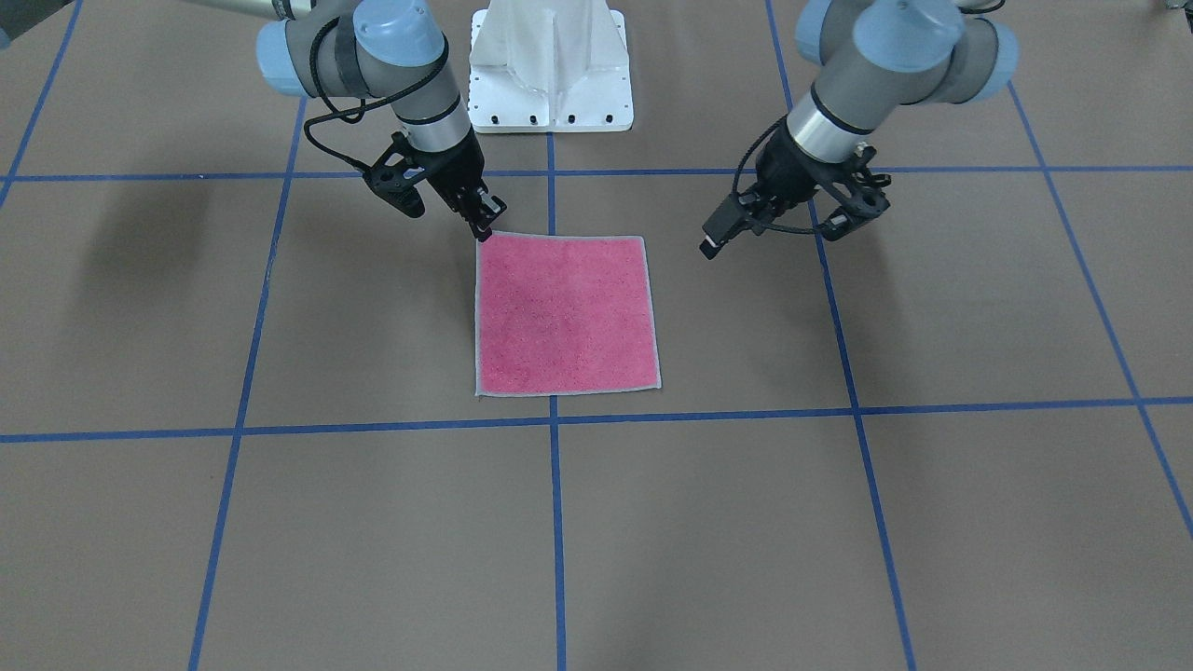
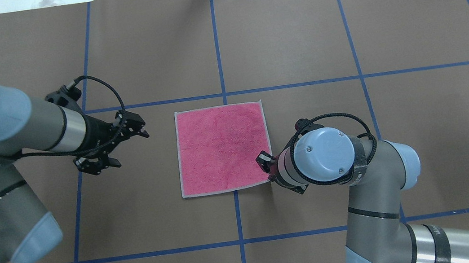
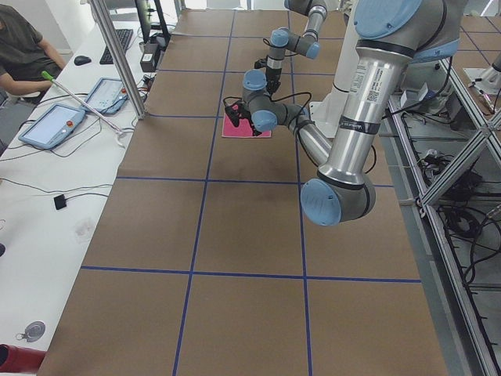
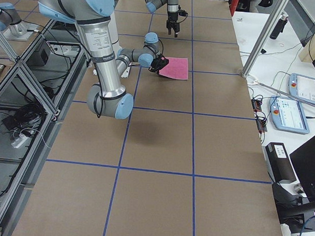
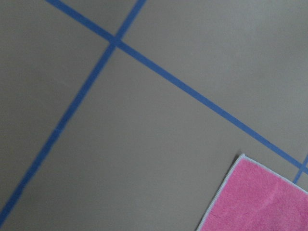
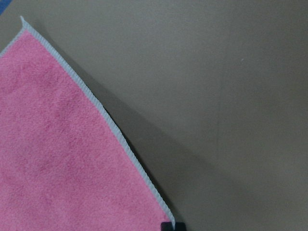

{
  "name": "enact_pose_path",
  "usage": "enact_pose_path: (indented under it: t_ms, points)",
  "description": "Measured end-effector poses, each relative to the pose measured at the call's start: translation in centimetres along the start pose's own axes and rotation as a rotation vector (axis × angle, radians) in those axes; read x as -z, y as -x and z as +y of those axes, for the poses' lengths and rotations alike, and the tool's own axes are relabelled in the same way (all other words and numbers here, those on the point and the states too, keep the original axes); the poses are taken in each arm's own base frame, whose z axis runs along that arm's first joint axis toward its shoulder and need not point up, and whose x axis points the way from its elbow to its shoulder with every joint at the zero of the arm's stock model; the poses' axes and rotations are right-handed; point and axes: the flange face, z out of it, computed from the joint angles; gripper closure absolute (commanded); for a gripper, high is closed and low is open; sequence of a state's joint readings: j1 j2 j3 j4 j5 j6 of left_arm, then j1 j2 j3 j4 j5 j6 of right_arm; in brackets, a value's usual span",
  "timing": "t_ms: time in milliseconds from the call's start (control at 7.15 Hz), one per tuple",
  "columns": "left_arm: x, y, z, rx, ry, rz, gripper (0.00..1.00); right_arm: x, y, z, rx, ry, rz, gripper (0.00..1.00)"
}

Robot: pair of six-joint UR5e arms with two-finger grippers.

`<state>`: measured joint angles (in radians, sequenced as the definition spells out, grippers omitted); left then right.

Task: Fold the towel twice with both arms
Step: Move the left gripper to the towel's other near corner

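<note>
The towel (image 1: 564,312) (image 2: 222,142) lies flat and unfolded on the brown table, pink face up, with its light grey edge showing all round. My right gripper (image 1: 482,228) (image 2: 264,161) points down at the towel's corner nearest the robot on its right side. In the right wrist view a black fingertip (image 6: 172,226) sits on the towel's stitched edge (image 6: 120,139), and the jaws look shut on it. My left gripper (image 1: 713,244) (image 2: 144,132) hovers off the towel's left side, apart from it, and looks open and empty. The left wrist view shows only a towel corner (image 5: 264,197).
The white pedestal base (image 1: 550,75) stands at the robot's side of the table. Blue tape lines (image 2: 216,43) grid the brown surface. A person (image 3: 19,47) sits at a side desk with tablets (image 3: 51,125), well away from the arms.
</note>
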<state>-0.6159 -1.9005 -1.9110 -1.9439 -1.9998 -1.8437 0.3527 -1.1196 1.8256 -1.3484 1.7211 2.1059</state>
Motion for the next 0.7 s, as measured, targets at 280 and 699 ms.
enact_pose_path:
  t_ms: [280,699]
  points:
    - [-4.3,-1.4,5.1,0.009,-0.019,-0.034,0.06,0.0,0.0,0.0,-0.001,0.000,0.000,1.00]
    - [-8.9,-1.7,8.2,0.041,-0.001,-0.093,0.38,0.0,0.0,0.0,-0.002,-0.002,-0.001,1.00]
